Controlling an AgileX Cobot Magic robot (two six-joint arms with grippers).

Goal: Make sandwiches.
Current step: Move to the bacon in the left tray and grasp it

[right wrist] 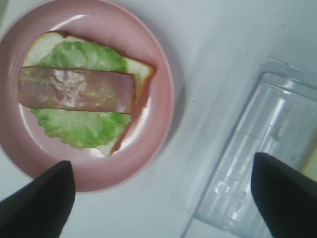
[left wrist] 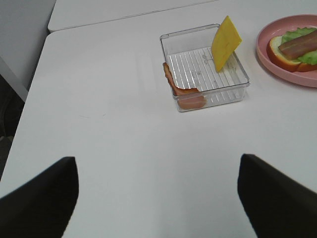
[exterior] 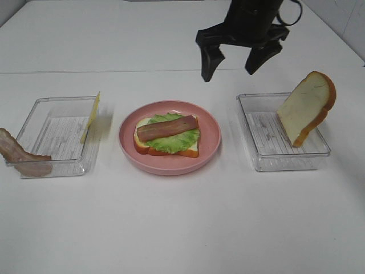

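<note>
On table [exterior: 182,228], plated bacon [exterior: 167,128] lies left-right across lettuce [exterior: 171,144]; right hand [exterior: 229,73] spread wide.

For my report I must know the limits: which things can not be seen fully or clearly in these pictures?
1. Spare bacon strip: exterior high view, cut off by the picture's left edge.
2. Under the lettuce: covered in every view, so any layer there cannot be told.
3. Right tray: right wrist view, blurred, cut by the edge.
4. Left claw: only its fingertips show, left wrist view.
</note>
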